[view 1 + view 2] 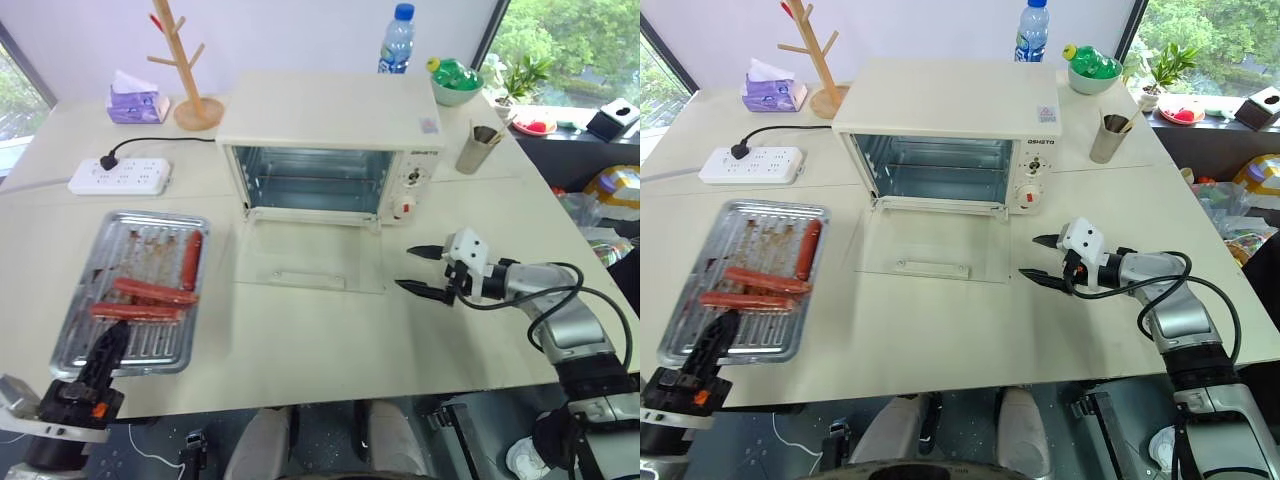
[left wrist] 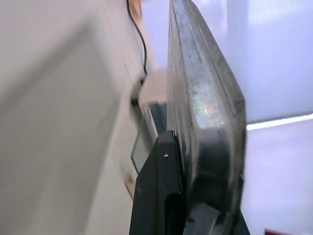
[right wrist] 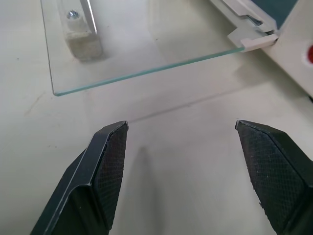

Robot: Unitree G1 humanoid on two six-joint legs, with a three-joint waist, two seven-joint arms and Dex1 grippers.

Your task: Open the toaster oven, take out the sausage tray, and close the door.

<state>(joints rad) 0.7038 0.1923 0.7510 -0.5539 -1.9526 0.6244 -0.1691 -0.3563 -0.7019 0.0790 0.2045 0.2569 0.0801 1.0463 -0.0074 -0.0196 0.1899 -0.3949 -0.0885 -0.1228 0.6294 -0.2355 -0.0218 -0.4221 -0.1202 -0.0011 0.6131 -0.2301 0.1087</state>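
Left eye view showed the toaster oven, a boxy cream-white unit with knobs and a small red button on its right side, standing on the pale table with its cavity bare. The door, a clear glass panel with a cream bar handle, lay folded flat on the tabletop in front of the opening. The sausage tray, shallow ribbed silver metal carrying three reddish-brown sausages, sat on the table left of the oven, near the front edge.

Left wrist view, looking edge-on along the tray's rim, showed the left gripper's black fingers clenched on that rim, a contact the head camera gave less plainly, where the left gripper met the tray's near edge. Right wrist view showed the glass door's corner and hinge bracket close up, with the right gripper's fingers spread wide and gripping nothing above bare table.

From the head camera, the right gripper hovered just right of the lowered door, below the oven's knob panel, well apart from the tray.
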